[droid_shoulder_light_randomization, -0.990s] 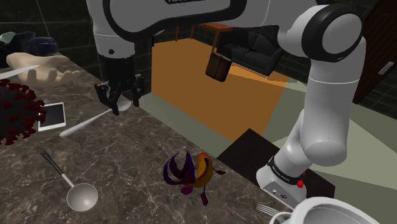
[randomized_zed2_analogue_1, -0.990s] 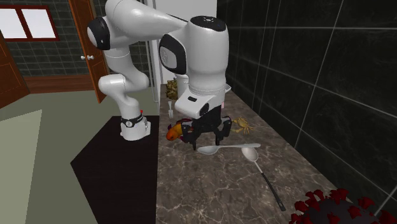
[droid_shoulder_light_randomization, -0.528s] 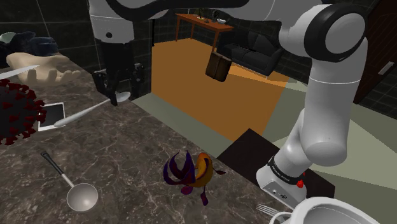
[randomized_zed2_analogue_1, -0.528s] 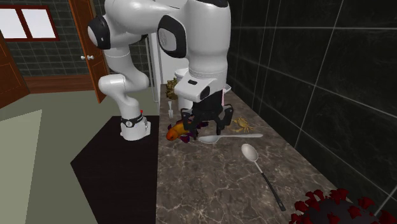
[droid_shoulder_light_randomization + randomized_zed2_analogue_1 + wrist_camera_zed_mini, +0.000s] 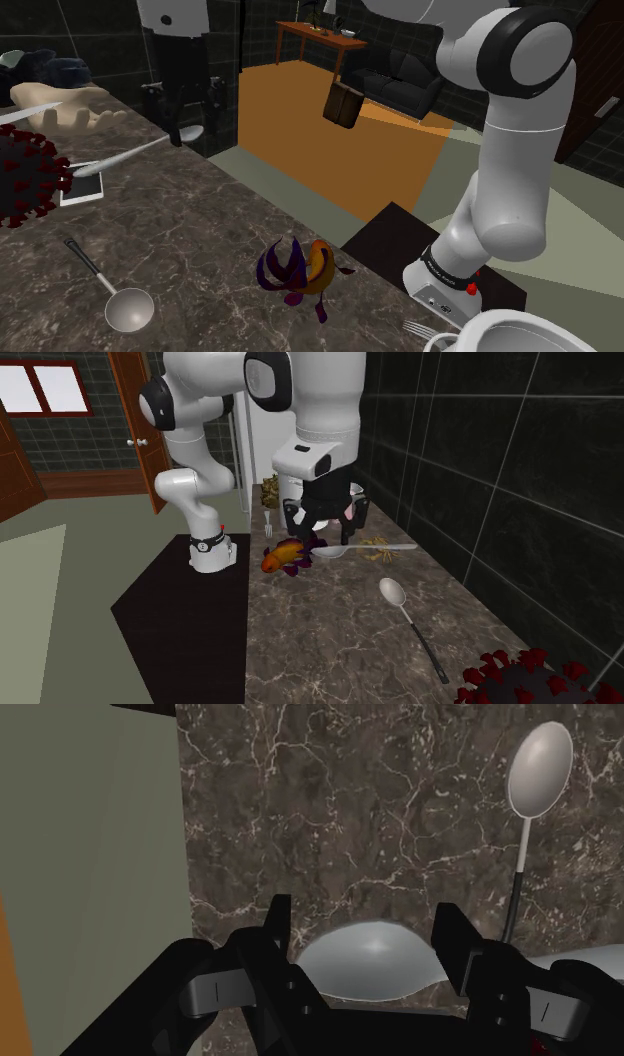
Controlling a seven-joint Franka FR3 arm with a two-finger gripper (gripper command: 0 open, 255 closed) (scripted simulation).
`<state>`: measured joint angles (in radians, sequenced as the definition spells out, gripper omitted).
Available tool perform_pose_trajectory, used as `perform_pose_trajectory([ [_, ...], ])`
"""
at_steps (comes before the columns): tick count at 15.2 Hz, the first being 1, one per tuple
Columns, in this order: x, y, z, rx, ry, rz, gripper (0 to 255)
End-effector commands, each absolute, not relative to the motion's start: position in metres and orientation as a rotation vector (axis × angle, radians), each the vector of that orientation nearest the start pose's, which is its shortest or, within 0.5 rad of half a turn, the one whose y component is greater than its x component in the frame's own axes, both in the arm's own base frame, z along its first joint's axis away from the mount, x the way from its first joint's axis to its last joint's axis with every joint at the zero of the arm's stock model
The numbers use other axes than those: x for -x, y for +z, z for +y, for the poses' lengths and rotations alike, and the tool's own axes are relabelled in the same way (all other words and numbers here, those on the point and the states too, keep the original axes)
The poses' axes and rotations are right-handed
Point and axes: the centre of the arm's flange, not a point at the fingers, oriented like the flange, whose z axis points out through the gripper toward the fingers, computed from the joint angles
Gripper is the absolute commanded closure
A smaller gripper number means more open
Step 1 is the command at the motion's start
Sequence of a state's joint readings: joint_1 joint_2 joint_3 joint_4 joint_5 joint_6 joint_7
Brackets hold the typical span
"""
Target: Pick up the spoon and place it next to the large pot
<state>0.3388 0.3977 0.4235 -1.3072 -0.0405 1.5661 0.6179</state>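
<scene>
Dark marbled countertop (image 5: pixel 200 230), shoulder frame's upper left; black two-finger gripper (image 5: pixel 188 130) clamped on long grey spoon (image 5: pixel 120 156) at its bowl; spoon now lifted clear versus a second ago; we judge carry next.

Marble counter (image 5: pixel 200 235): ladle (image 5: pixel 128 308), orange fish (image 5: pixel 303 266), red spiky ball (image 5: pixel 25 180), tablet (image 5: pixel 84 186).

Home: kitchen counter open to living rm.
Dark marble worktop (image 5: pixel 200 230) w/ ladle (image 5: pixel 128 308), black tiled wall (image 5: pixel 480 452); beyond it sofa (image 5: pixel 400 80), orange rug (image 5: pixel 320 130), wooden table (image 5: pixel 300 30), wood door (image 5: pixel 125 412), window (image 5: pixel 45 387).
</scene>
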Motion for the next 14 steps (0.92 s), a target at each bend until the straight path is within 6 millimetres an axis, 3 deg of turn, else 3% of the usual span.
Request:
perform_pose_trajectory([
  [1,-0.511,0.533,0.413,3.099,0.246,-0.195,255],
  [14,-0.511,0.602,0.413,3.099,0.246,-0.195,255],
])
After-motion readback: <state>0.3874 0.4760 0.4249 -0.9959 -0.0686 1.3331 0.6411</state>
